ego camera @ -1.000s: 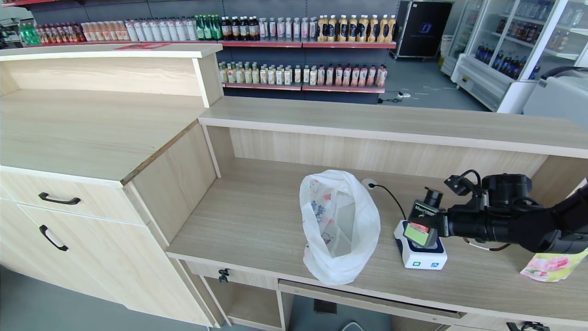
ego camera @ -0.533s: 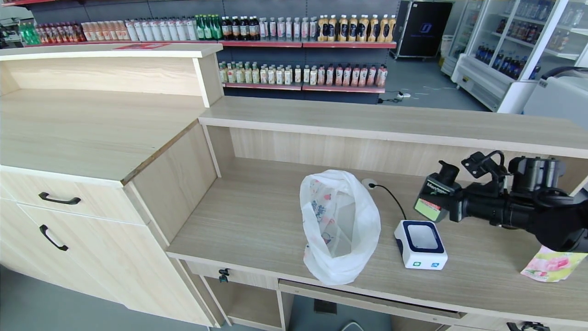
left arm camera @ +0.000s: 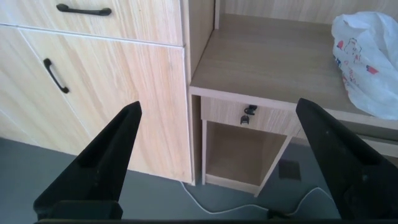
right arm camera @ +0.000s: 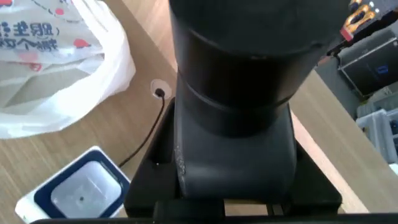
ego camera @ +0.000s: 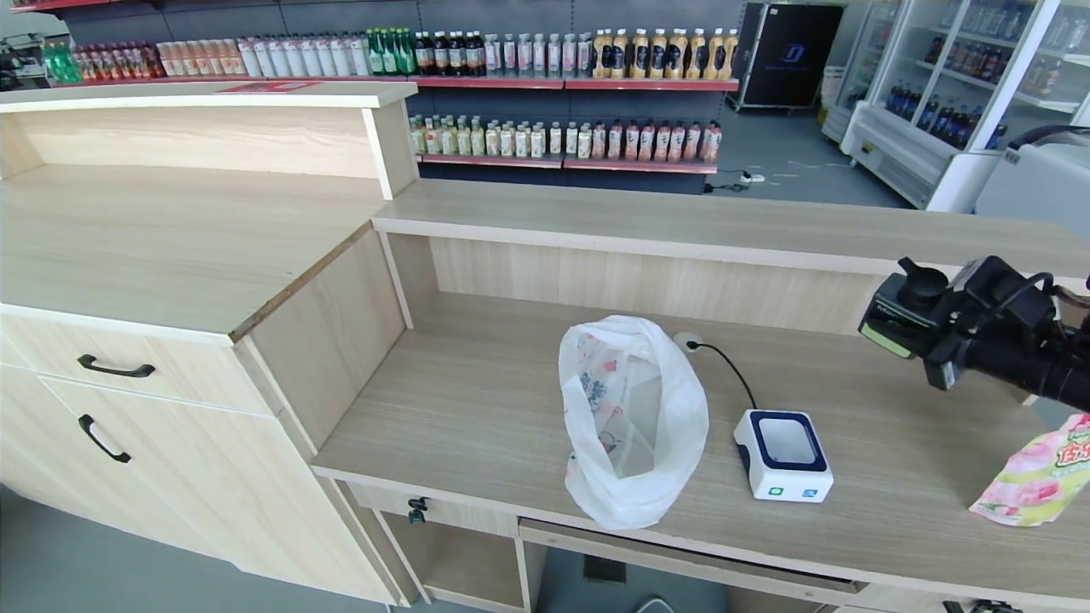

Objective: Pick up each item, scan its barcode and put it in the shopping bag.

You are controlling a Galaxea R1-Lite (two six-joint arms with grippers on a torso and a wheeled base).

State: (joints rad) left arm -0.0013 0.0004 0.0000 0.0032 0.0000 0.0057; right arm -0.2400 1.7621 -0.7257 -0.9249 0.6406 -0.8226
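Shopping bag open, contents unclear; black bottle in right hand; left hand wide.

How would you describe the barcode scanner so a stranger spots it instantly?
Look at the lower wooden counter. Just right of the white shopping bag sits the scanner, the only small white box, its top a dark-blue-framed window.

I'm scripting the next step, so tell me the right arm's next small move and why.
Likely carry the black bottle in the right claw leftward to above the shopping bag. A second ago it hung over the scanner; now it is raised clear to the scanner's right, and the bag stands open beside the scanner.
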